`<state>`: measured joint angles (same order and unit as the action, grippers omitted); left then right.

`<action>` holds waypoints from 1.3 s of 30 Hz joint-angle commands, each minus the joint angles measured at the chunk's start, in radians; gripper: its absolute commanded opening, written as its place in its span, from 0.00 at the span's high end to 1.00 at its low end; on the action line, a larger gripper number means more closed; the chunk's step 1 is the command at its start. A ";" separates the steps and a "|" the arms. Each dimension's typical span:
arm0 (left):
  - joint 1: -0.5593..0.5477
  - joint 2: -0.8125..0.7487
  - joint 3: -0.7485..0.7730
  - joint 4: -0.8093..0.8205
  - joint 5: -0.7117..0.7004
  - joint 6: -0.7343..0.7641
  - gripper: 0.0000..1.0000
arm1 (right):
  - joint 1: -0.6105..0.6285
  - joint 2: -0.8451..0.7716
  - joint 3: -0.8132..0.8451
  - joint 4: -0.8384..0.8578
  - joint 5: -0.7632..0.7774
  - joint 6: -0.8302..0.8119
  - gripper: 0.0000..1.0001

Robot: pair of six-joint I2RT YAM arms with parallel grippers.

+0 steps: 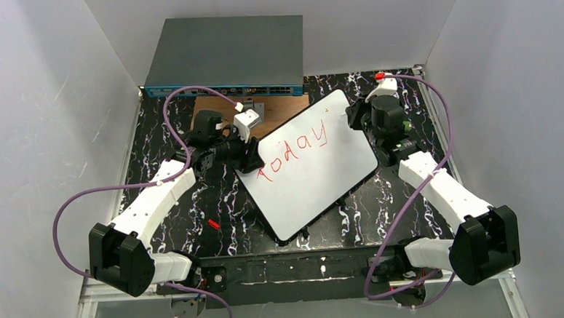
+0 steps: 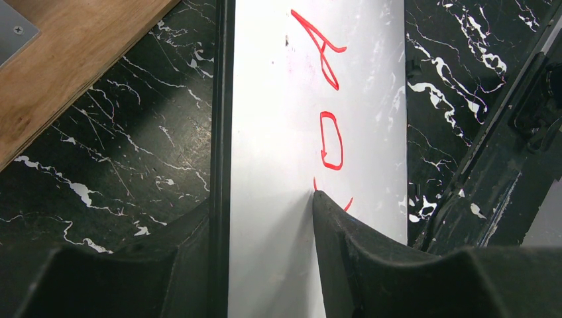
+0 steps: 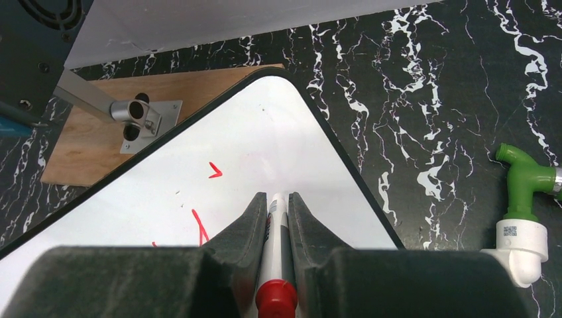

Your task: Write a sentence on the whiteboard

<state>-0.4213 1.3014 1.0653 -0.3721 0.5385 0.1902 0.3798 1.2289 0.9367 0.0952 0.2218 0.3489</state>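
Both arms reach up-frame from the bottom corners, elbows bent inward. The left gripper (image 1: pixel 248 155) is clamped on the left edge of the large flat white rounded-corner whiteboard (image 1: pixel 317 183), which lies centre frame and bears red letters (image 1: pixel 293 152). The right gripper (image 3: pixel 278 199), over the board's upper-right corner, pinches a white, red-ended marker (image 3: pixel 276 222). Whether the tip touches the board cannot be told.

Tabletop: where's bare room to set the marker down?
Bare black marble tabletop lies between the left arm and the white rectangular whiteboard, bar a small red object. Crowded at the far edge: grey network switch box, brown wooden plate.
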 commanded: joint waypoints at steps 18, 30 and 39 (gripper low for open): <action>-0.045 -0.002 0.005 -0.086 0.026 0.113 1.00 | -0.019 0.066 0.052 0.097 -0.029 0.034 0.99; -0.045 0.002 0.004 -0.082 0.027 0.113 1.00 | -0.018 0.061 0.021 0.099 -0.133 0.078 0.99; -0.045 0.004 0.007 -0.079 0.024 0.114 1.00 | -0.012 0.043 -0.033 0.074 -0.145 0.094 0.99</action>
<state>-0.4259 1.3014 1.0691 -0.3828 0.5240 0.1825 0.3603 1.2903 0.9375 0.1619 0.0990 0.4282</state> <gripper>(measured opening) 0.437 0.196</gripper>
